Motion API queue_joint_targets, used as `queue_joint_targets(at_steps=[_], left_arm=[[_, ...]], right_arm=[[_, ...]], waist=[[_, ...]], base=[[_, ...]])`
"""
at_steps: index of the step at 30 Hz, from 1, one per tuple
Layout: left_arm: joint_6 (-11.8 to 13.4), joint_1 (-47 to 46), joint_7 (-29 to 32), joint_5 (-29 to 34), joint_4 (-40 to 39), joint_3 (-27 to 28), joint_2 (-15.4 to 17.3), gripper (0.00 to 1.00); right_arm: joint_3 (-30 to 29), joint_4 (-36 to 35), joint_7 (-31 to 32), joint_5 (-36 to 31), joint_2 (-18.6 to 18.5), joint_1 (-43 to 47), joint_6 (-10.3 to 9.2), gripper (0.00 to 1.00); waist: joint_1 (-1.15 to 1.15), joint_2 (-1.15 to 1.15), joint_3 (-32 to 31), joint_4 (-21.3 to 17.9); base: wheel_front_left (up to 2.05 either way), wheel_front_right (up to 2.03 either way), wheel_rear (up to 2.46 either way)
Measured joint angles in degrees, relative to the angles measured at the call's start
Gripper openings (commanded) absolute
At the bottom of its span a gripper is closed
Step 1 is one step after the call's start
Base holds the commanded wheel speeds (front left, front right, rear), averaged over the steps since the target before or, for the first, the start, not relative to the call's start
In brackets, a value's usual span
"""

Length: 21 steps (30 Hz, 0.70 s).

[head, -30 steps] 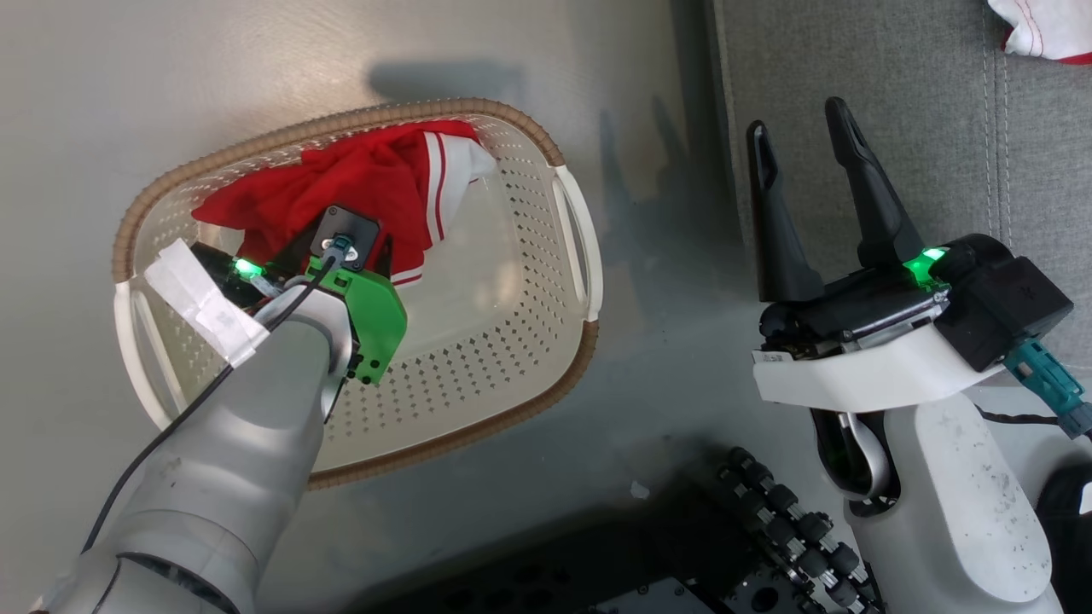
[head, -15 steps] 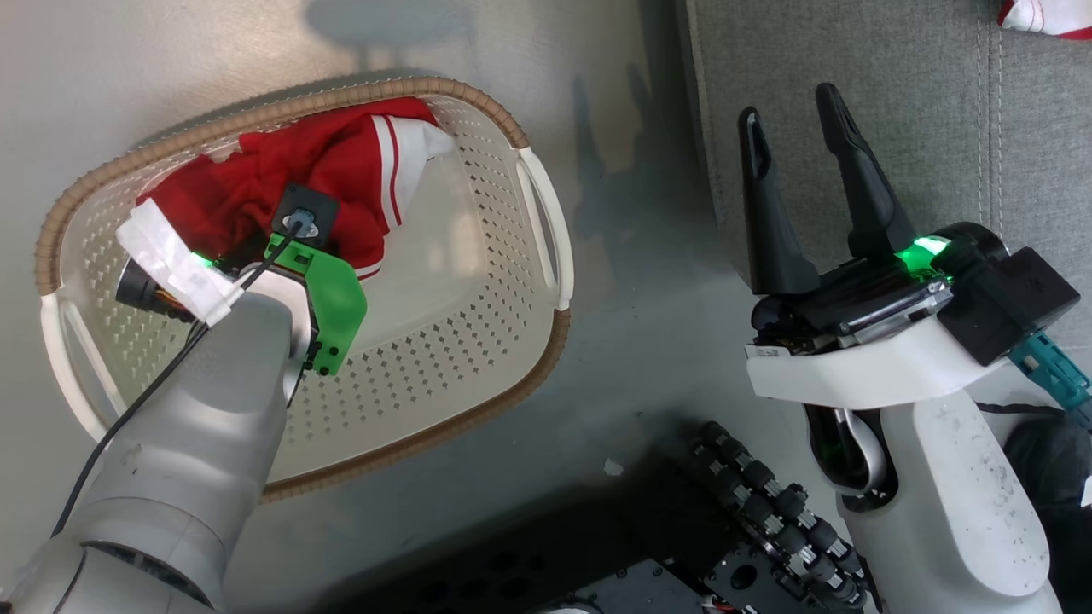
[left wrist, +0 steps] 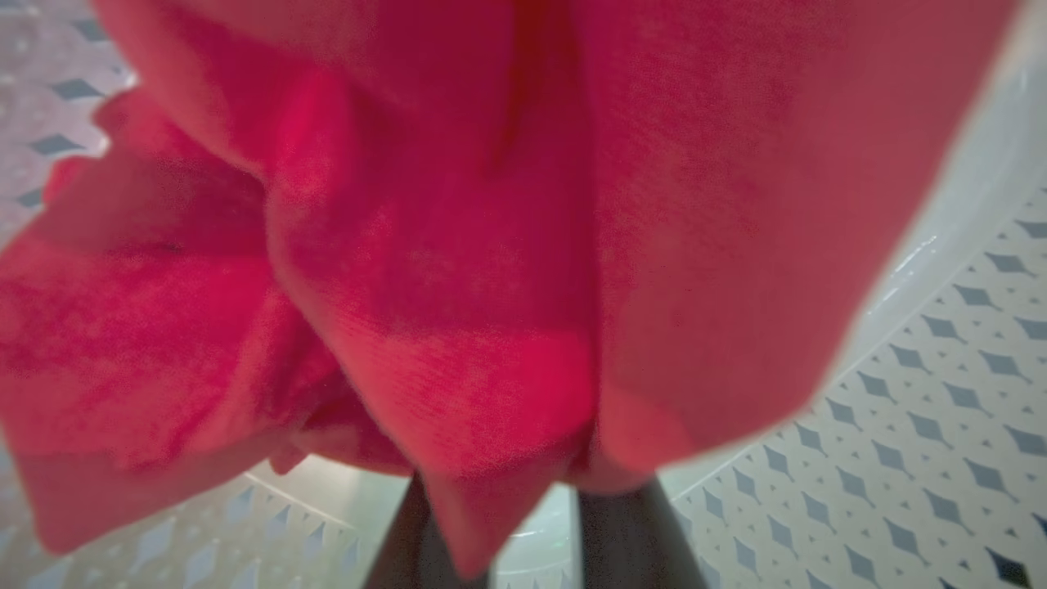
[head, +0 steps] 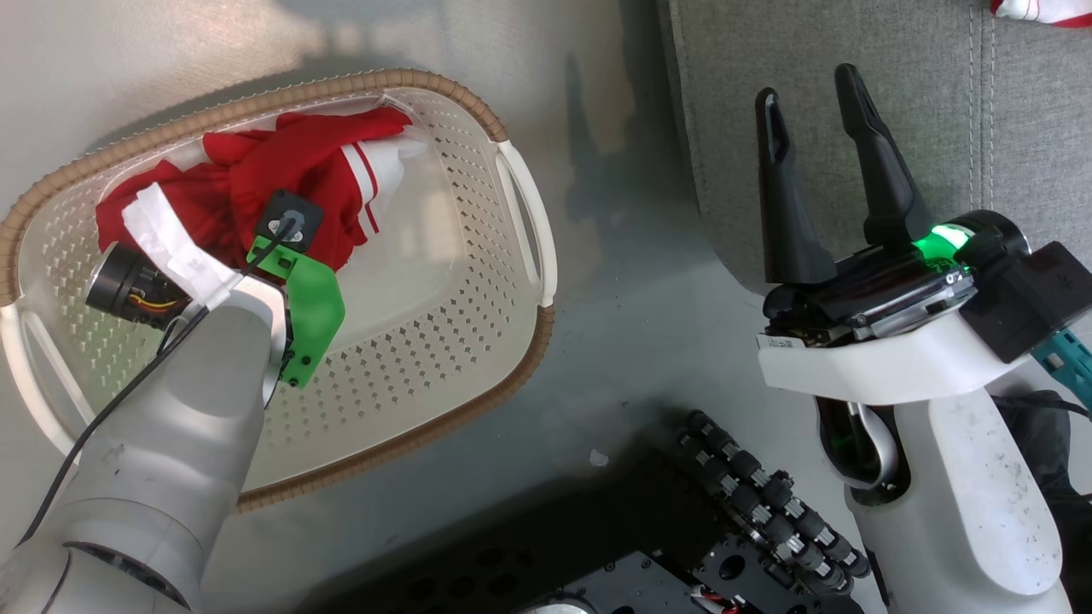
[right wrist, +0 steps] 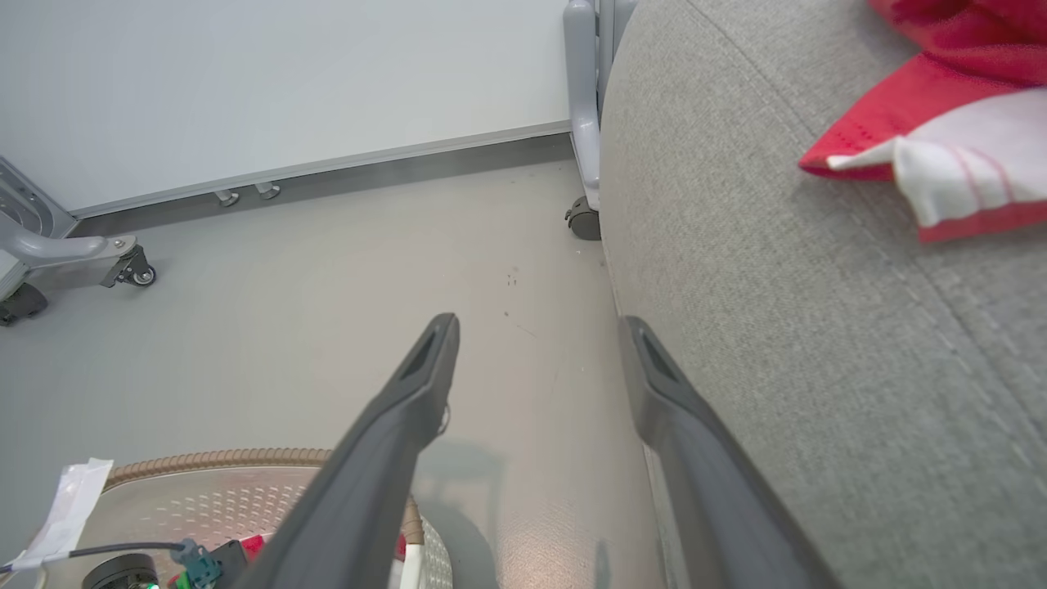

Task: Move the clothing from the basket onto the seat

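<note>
clothing (left wrist: 458, 286): pinched between left gripper (left wrist: 523, 466) fingers (left wrist: 634, 548) | inside basket (head: 478, 256)

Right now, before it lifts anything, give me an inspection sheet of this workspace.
Surface: grey floor, glossy.
Job's things: red garment bunched in the basket; second garment lies on the seat.
Clutter: small white scrap on the floor.
Tools: left tool shut on the red garment; right tool open, empty, at the seat's edge.
Cables: black cable runs along the left forearm.
Surroundings: white wall, wheeled grey frame.
</note>
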Motion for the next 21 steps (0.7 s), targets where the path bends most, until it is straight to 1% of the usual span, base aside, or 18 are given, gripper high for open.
queue_joint_targets(at_steps=[5, 9, 13, 21], left_arm=[[0.08, 0.01, -0.63, 0.43, 0.02, -0.64, 0.40, 0.00], [0.05, 0.02, -2.37, 0.11, 0.09, -0.54, 0.90, 0.00], [-0.44, 0.12, -5.44, -0.74, 0.15, -0.24, 1.12, 0.00], [-2.42, 1.02, -12.57, -1.83, -0.19, 0.05, -0.01, 0.00]], right_arm=[[-0.49, -0.19, 0.00, 0.00, 0.00, 0.39, 0.00, 1.00], [-0.51, -0.25, 0.01, 0.01, 0.00, 0.29, 0.01, 1.00], [-0.64, -0.25, 0.01, 0.07, 0.00, -0.02, 0.01, 1.00], [-1.51, -0.08, 0.01, -0.15, 0.01, 0.02, 0.01, 1.00]], waist=[[0.00, 0.00, -0.04, 0.01], [0.00, 0.00, -0.19, -0.06], [0.00, 0.00, -0.98, 0.11], [0.00, 0.00, -4.28, 1.32]], base=[[0.00, 0.00, 0.00], [0.00, 0.00, 0.00], [0.00, 0.00, 0.00], [0.00, 0.00, 0.00]])
